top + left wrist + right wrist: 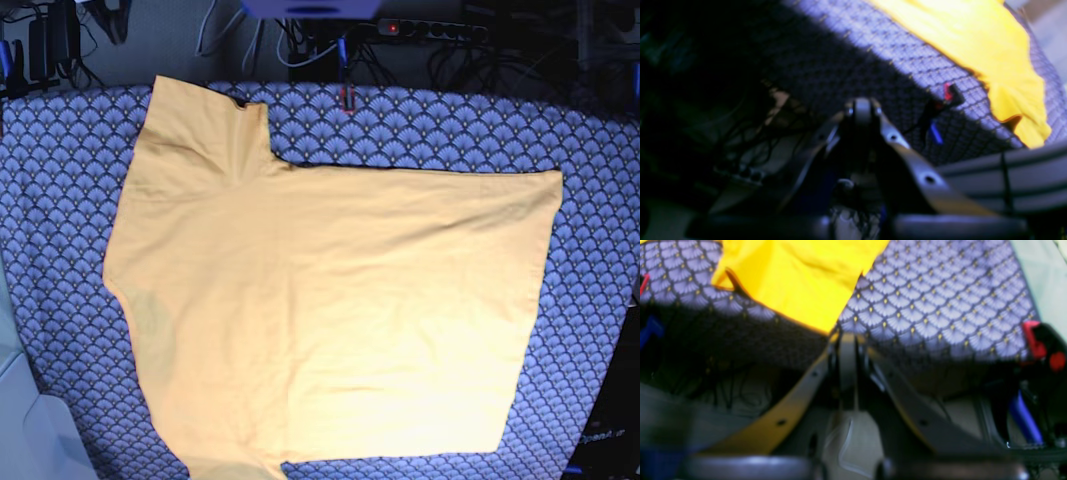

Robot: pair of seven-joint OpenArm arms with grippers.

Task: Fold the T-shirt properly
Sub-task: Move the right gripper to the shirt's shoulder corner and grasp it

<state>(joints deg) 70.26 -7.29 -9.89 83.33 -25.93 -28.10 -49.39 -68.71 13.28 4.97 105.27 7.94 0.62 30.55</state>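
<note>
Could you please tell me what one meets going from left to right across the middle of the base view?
Blue-grey scallop-patterned table cover → large plain yellow-orange cloth T-shirt → the same patterned cover again on the right.

Both wrist views are blurred. The base view's bottom edge cuts off the plain yellow-orange cloth T-shirt [330, 320] at its lower sleeve; the blue-grey scallop-patterned cover [590, 300] over the surface runs past both sides.

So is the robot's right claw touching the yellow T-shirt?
No. In the right wrist view the shut right gripper tip lines up with the T-shirt hem, but it is clear of the cloth.
</note>
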